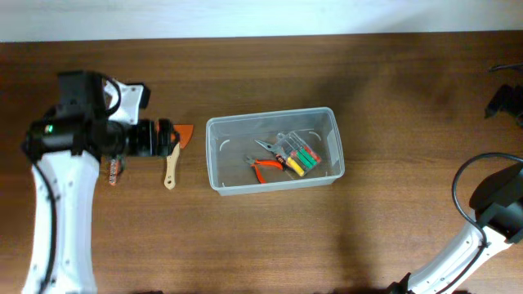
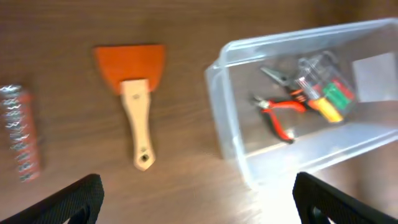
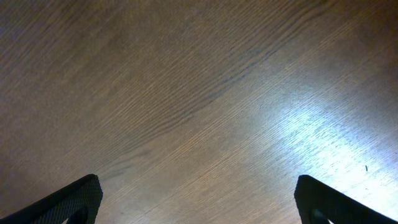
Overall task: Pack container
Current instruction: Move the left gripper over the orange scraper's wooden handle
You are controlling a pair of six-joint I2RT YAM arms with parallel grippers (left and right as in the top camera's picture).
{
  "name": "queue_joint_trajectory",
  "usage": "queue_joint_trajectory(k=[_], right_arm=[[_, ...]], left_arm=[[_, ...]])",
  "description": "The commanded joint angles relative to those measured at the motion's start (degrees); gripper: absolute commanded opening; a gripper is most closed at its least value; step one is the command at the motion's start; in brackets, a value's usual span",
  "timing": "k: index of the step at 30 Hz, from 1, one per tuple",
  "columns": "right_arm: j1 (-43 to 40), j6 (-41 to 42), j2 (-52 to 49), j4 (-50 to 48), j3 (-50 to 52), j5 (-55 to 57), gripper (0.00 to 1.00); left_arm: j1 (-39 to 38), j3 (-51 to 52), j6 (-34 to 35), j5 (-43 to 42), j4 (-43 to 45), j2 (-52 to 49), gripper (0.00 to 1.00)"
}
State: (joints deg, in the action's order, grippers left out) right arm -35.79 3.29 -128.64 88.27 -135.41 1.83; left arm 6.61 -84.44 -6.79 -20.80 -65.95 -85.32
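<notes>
The clear container sits mid-table and also shows in the left wrist view. Inside lie orange-handled pliers, grey pliers and a clear case of green, red and yellow bits. A scraper with an orange blade and wooden handle lies left of the container; it shows in the left wrist view. My left gripper is open and empty, hovering above the table near the scraper. My right gripper is open and empty over bare wood at the far right.
A small red-and-silver object lies left of the scraper, also in the left wrist view. The right arm's base and cable sit at the table's right edge.
</notes>
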Motion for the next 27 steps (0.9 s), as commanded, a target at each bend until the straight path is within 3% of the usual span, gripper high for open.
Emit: queue_joint_trajectory(k=[1,4,9,27], right_arm=[[0.26,0.85,0.94,0.0,-0.11,-0.31,0.99],[0.26,0.85,0.94,0.0,-0.11,-0.31,0.99],[0.26,0.85,0.94,0.0,-0.11,-0.31,0.99],[0.26,0.85,0.94,0.0,-0.11,-0.31,0.99]], left_arm=[[0.2,-0.83,0.96,-6.4,0.15,-5.07,0.99],[0.13,-0.83,0.98,-2.38,0.61,-8.11,0.99],[-0.07,-0.85,7.26,15.69,0.79,-10.71,0.99],[-7.26,-0.83,7.21,20.63,4.68,-17.62,0.99]])
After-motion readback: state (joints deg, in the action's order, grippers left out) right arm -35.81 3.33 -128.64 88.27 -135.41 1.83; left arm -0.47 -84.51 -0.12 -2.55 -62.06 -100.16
